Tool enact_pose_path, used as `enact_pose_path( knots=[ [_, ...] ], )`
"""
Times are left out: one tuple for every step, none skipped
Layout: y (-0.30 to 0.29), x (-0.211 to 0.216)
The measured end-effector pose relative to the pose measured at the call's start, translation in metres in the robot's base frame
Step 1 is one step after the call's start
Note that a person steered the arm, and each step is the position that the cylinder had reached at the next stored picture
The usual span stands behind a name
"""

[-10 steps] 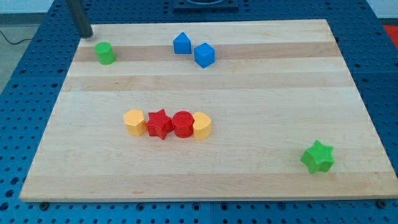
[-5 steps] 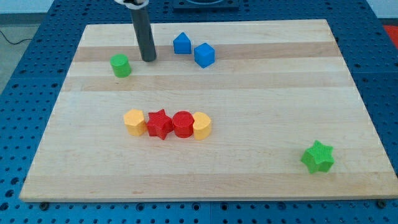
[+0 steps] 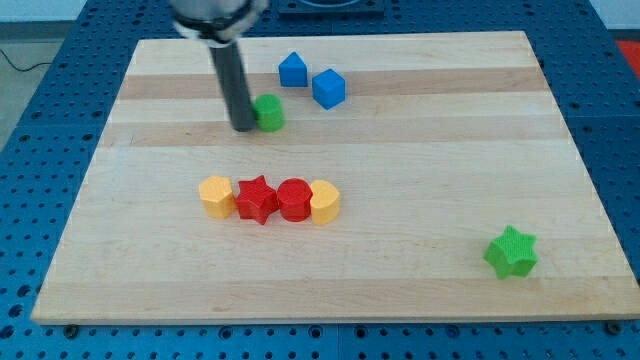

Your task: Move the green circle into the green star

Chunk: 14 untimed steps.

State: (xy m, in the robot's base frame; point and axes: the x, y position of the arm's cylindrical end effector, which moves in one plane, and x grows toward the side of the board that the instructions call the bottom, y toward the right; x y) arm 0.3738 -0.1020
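One green circle (image 3: 268,112) against my tip (image 3: 243,126).

We have only one view: it looks down at a slant from the near edge of the desk (image 3: 420,160), far enough back to take in all four edges and the blue perforated base (image 3: 30,200) around it.

Green circle (image 3: 268,112), green star (image 3: 511,252), dark rod (image 3: 233,85), pale wood board (image 3: 420,180).

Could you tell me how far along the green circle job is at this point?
Done: nothing final. In hand: my tip sits against the green circle on its left in the view, near the board's top. Left: the whole diagonal run to the green star at bottom right, passing the red-and-yellow row.
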Motion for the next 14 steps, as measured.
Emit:
enact_pose_path(
  knots=[
    [-0.021, -0.017],
    [-0.037, -0.05],
    [0.006, -0.044],
    [0.084, -0.007],
    [0.134, 0.034],
    [0.136, 0.034],
    [0.101, 0.013],
    [0.057, 0.024],
    [0.077, 0.065],
    [0.136, 0.097],
    [0.134, 0.097],
    [0.092, 0.072],
    [0.103, 0.04],
    [0.149, 0.046]
  ],
)
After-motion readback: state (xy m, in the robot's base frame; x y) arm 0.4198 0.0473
